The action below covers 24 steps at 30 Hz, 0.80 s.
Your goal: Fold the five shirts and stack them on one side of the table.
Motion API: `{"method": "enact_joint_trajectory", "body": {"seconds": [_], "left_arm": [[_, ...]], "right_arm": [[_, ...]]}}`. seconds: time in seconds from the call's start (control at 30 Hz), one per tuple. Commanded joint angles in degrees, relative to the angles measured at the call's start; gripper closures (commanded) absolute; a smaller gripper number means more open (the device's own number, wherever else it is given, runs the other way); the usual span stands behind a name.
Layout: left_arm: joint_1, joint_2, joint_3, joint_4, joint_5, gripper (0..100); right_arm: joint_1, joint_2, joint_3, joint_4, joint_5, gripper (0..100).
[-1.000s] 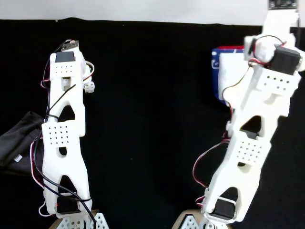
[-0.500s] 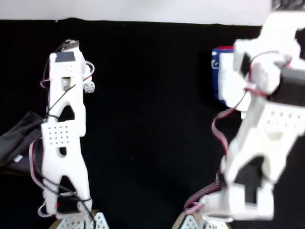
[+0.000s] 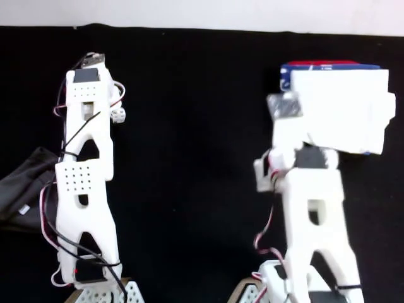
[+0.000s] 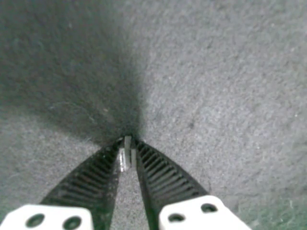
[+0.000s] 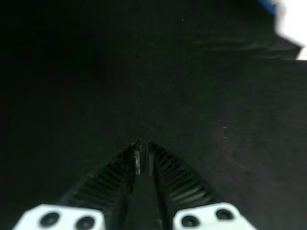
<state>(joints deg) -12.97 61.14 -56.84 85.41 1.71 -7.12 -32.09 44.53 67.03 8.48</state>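
From above, the folded shirts (image 3: 315, 64) sit upper right behind the upright right arm (image 3: 315, 208). A dark garment (image 3: 25, 183) lies at the left edge beside the outstretched left arm (image 3: 85, 158). Wrist views show the left gripper (image 4: 127, 146) and right gripper (image 5: 139, 148) pinched closed, empty.

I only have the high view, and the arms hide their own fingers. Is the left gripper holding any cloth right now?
Observer: No. The left gripper has its fingers shut on nothing, tips meeting over the table cover.
Operator: And the right one?
Observer: The right gripper is shut and empty too, with dark table cover under it.
Operator: Is it on the folded shirt?
Observer: No. The white and blue shirt lies farther off, beyond its fingertips and untouched.
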Motion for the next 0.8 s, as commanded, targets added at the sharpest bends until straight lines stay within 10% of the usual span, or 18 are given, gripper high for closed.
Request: {"method": "enact_joint_trajectory", "body": {"seconds": [0.0, 0.33, 0.77], "left_arm": [[-1.1, -2.5, -2.5, 6.6, 0.0, 98], [-18.1, -20.6, -3.2, 16.4, -0.2, 98], [-35.1, -39.7, 27.5, 16.3, -20.8, 78]], "right_arm": [[-0.7, -2.9, 12.9, -13.8, 2.5, 97.2], [-0.8, 6.0, 27.0, -35.4, 4.0, 97.1], [-0.8, 6.3, 26.7, -35.4, 4.5, 97.1]]}}
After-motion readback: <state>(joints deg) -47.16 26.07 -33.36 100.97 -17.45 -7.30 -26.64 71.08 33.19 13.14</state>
